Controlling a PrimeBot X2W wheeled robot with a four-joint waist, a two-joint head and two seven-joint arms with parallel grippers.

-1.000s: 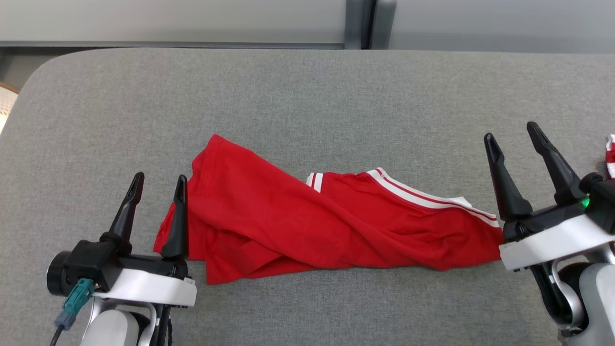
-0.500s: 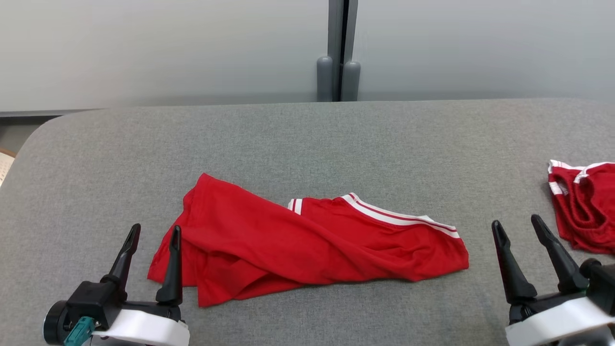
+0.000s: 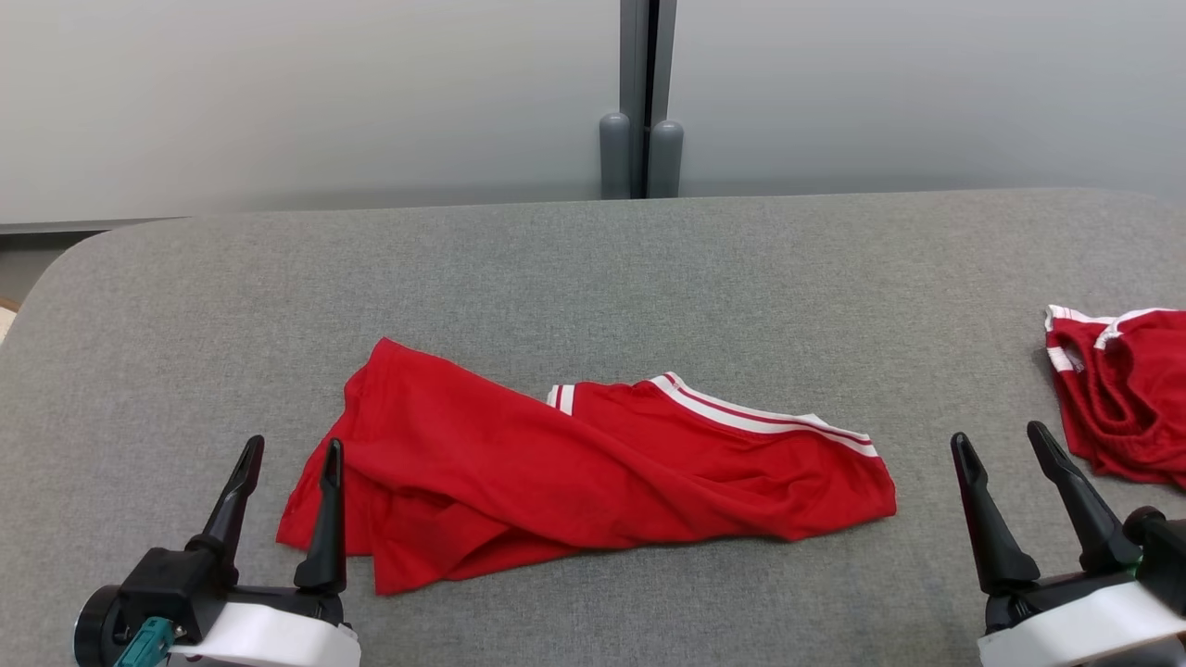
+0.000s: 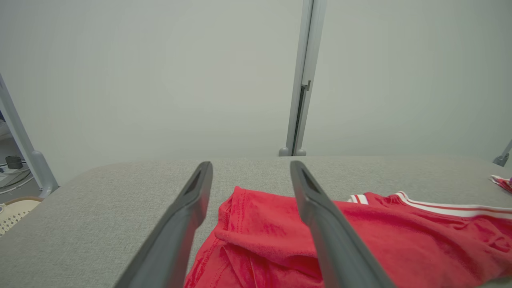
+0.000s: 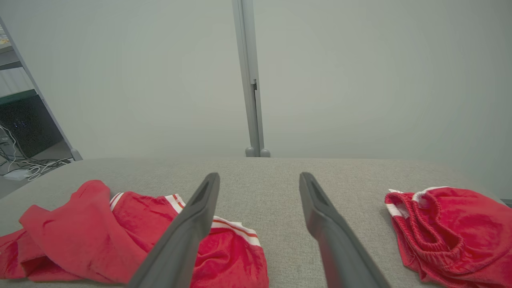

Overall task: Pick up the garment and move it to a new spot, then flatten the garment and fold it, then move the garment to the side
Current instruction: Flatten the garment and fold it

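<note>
I have the long red garment with white side stripes (image 3: 593, 472) lying across the middle of the grey fabric-covered table (image 3: 593, 269). It is doubled over on itself, with its left end lumpy and a loose flap sticking out at the near corner. My left gripper (image 3: 292, 445) sits at that left end with its two dark fingers spread wide and nothing between them. In the left wrist view the cloth's hem runs under the gap, and I can't tell whether either finger touches it. My right gripper (image 3: 998, 434) is off the garment's right end, clear of the cloth, fingers likewise parted and empty. Further out past that right end lies a second, bunched red garment with a white-trimmed waistband (image 3: 1126, 408), which I take to be a separate piece. My read is that the garment is still crumpled and not yet folded, so I'm before the flattening and folding. Next I would want my right gripper down at the garment's right end, pinching its white-trimmed edge to spread it out. The left one needs to stay off the cloth as it opens out. I also need to keep it away from the bunched piece.
</note>
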